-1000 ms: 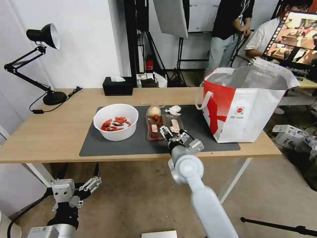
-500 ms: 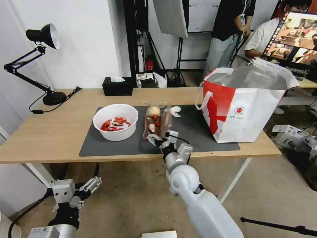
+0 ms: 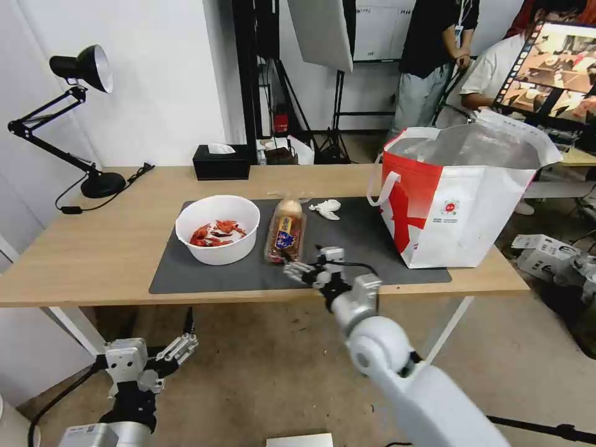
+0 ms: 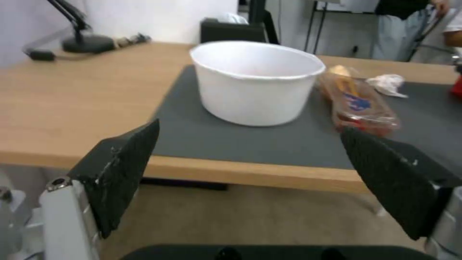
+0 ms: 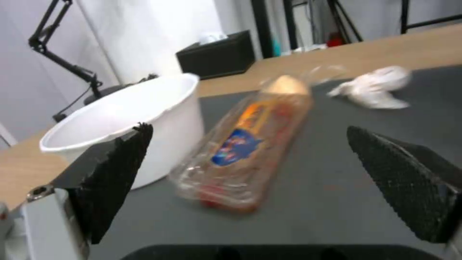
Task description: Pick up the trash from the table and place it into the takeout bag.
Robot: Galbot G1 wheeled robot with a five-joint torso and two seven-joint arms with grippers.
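The clear tray [image 3: 284, 234] lies folded shut on the grey mat [image 3: 366, 239], its blue and orange label facing up. My right gripper [image 3: 310, 264] hovers open just in front of the tray [image 5: 243, 150], near the table's front edge, holding nothing. A wrapped beige bun [image 3: 288, 204] sits at the tray's far end. To its left stands the white bowl [image 3: 217, 230] of red crayfish shells. The crumpled tissue [image 3: 326, 208] lies behind, to the right. At the table's right end stands the takeout bag [image 3: 459, 198], open at the top. My left gripper [image 3: 179, 347] hangs open below the table.
A black tissue box [image 3: 221, 162] and a black desk lamp [image 3: 93, 180] stand at the back left of the wooden table [image 3: 93, 248]. People and studio stands are behind the table. White boxes [image 3: 546, 251] lie on the floor at the right.
The tray lay open in two halves with my right gripper on it; one half has been flipped over the other. My right gripper has let go and drawn back toward the front edge.
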